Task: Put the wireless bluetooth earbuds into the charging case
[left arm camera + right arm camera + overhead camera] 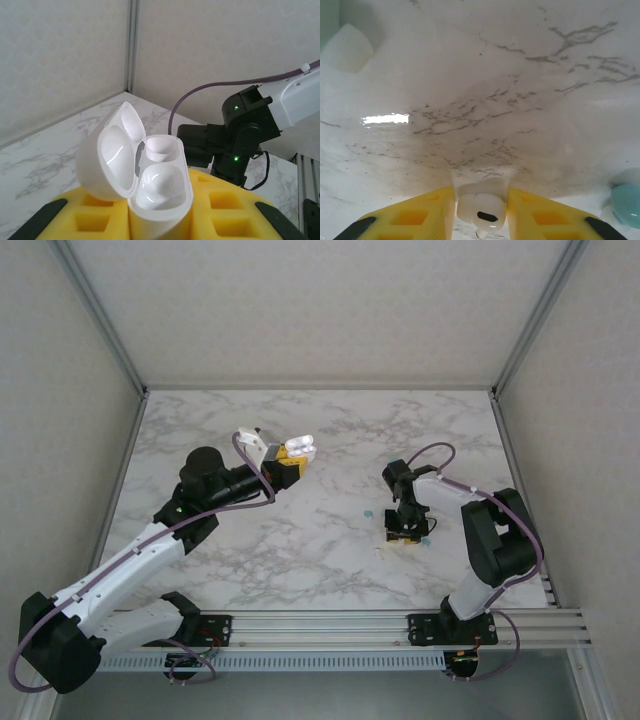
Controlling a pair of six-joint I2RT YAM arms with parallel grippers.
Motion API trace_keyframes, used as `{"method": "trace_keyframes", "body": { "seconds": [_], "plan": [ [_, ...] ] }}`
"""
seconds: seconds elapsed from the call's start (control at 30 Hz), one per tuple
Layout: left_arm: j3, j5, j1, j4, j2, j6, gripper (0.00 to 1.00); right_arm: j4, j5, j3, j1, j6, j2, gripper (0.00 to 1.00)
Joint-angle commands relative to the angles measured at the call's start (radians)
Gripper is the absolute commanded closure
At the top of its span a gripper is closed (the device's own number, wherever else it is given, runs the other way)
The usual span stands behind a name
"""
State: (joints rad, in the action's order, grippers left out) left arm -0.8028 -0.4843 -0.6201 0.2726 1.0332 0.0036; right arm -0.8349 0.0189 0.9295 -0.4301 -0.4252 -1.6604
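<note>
Charging case [150,185], lid open, is clamped by left gripper [160,205] at 11 o'clock in top view. Earbud [481,212] is pinched by right gripper [481,220] at 3 o'clock.

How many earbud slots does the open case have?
2. One slot is at the far end of the case, the other at its near end. Both look empty; none seems hidden.

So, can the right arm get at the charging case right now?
Probably yes: the left pincer holds the charging case off the table, lid open, wells empty, nothing between it and the right pincer.
</note>
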Motion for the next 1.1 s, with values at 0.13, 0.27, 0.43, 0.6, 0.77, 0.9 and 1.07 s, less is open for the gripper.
{"method": "trace_keyframes", "body": {
  "seconds": [0.13, 0.27, 0.43, 0.6, 0.77, 0.9, 1.07],
  "plan": [
    [-0.004, 0.007, -0.004, 0.008, -0.015, -0.004, 0.84, 0.017, -0.020, -0.013, -0.007, 0.003, -0.021, 0.68],
    [-0.004, 0.007, -0.004, 0.011, -0.013, -0.006, 0.84, 0.034, -0.027, -0.024, -0.007, -0.003, -0.009, 0.71],
    [-0.003, 0.011, -0.004, 0.010, -0.016, -0.006, 0.84, 0.033, -0.029, -0.024, -0.007, -0.001, -0.001, 0.72],
    [0.001, 0.016, -0.003, 0.010, -0.015, -0.005, 0.83, 0.027, -0.007, -0.005, -0.010, 0.011, 0.087, 0.73],
    [-0.002, 0.004, -0.004, 0.008, 0.013, -0.007, 0.83, 0.013, -0.005, 0.060, -0.024, 0.010, 0.256, 0.73],
    [-0.016, -0.021, -0.006, 0.019, 0.054, -0.020, 0.83, 0.018, -0.040, 0.154, -0.066, 0.014, 0.374, 0.73],
    [-0.027, -0.039, -0.019, 0.045, 0.095, -0.027, 0.83, 0.021, -0.099, 0.322, -0.148, 0.030, 0.442, 0.73]
  ]
}}
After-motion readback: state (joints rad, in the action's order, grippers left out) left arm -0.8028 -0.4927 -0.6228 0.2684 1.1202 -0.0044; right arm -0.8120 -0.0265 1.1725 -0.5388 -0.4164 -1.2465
